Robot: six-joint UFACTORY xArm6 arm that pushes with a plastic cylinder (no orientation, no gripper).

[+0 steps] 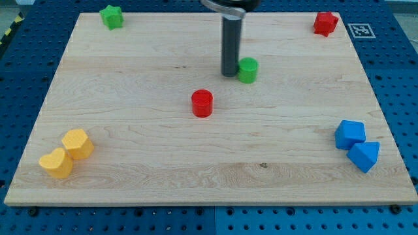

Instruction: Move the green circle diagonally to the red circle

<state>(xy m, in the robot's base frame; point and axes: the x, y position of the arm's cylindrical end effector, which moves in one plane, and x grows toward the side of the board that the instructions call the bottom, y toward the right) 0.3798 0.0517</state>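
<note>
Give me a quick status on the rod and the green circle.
My tip down on the board, right against the green circle, on its view-left side. Red circle sits toward the view's bottom-left of it. Nothing between the two.

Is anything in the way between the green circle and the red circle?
No, nothing visible. The green circle sits up and to the view's right of the red circle, with only bare board between them. My tip is right beside the green circle, on its left.
</note>
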